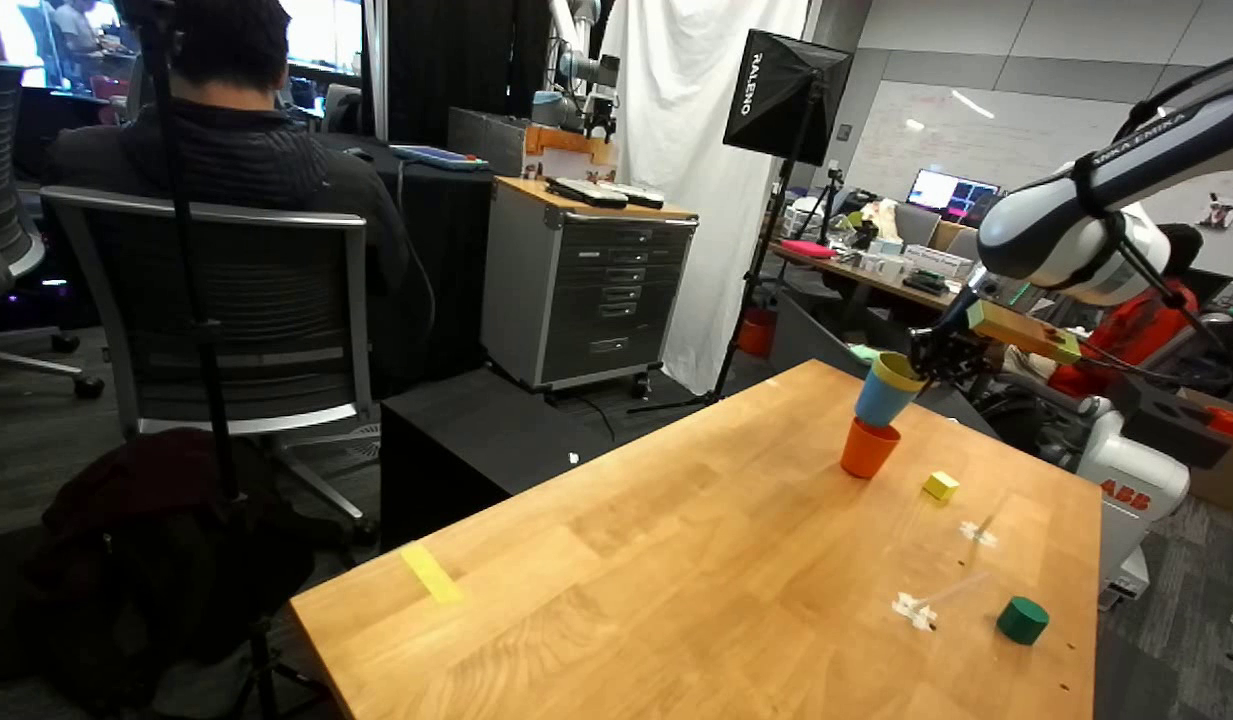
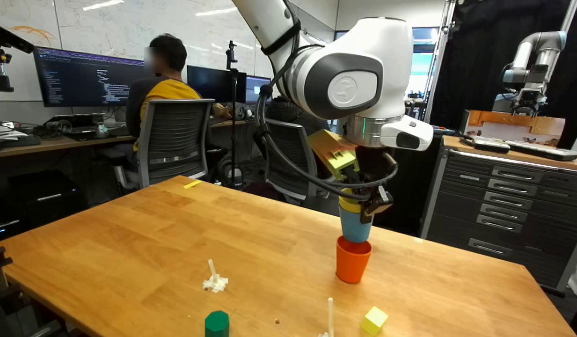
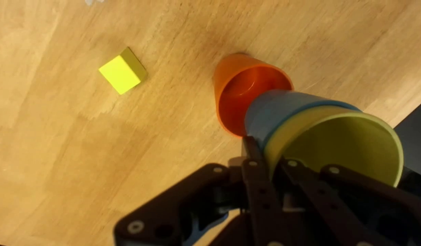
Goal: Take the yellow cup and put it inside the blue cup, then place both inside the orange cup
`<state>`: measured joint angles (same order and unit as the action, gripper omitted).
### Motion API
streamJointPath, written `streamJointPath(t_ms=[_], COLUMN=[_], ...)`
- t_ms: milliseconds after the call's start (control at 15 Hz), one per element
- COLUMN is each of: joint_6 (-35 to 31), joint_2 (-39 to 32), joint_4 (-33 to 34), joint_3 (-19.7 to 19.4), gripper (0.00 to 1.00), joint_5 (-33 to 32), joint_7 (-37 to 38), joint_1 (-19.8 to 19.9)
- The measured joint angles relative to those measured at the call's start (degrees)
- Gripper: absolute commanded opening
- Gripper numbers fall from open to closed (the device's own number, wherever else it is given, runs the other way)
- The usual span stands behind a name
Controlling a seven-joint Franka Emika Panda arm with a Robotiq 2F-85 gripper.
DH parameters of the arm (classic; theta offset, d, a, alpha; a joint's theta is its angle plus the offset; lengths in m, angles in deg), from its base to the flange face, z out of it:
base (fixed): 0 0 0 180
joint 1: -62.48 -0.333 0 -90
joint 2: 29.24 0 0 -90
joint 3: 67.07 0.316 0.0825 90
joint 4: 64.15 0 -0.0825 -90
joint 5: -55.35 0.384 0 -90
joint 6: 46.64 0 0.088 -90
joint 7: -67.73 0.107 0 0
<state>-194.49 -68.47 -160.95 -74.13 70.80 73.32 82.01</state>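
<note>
The yellow cup point(image 3: 347, 147) sits nested inside the light-blue cup point(image 3: 275, 106), its rim showing above the blue one. The pair also shows in both exterior views, as the yellow cup point(image 1: 897, 368) point(image 2: 349, 204) over the blue cup point(image 1: 884, 400) point(image 2: 355, 226). My gripper point(image 3: 267, 150) is shut on their walls, one finger inside the yellow cup and one outside the blue cup. The pair is held tilted. The blue base is at the mouth of the orange cup point(image 1: 868, 449) point(image 2: 353, 260), which stands upright on the table. I cannot tell if they touch.
A yellow cube point(image 1: 941, 486) point(image 2: 375, 321) point(image 3: 121, 73) lies near the orange cup. A dark green block point(image 1: 1022, 620) point(image 2: 217, 324) stands farther off. Thin pegs with white tape point(image 1: 916, 610) point(image 2: 215, 282) rise from the table. The table edge point(image 3: 410, 112) runs close behind the cups.
</note>
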Motion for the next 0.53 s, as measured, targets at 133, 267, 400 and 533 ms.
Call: streamJointPath(t_ms=[133, 267, 400, 533], joint_6=[0.0, 0.0, 0.0, 0.0], joint_2=[-0.6, -1.2, -1.7, -2.1], joint_4=[0.0, 0.0, -0.1, -0.1], joint_3=[-0.1, -0.3, -0.4, -0.4], gripper=[0.06, 0.06, 0.06, 0.06], joint_5=[0.0, 0.0, 0.0, 0.0], joint_7=[0.0, 0.0, 0.0, 0.1], joint_1=[0.0, 0.0, 0.0, 0.0])
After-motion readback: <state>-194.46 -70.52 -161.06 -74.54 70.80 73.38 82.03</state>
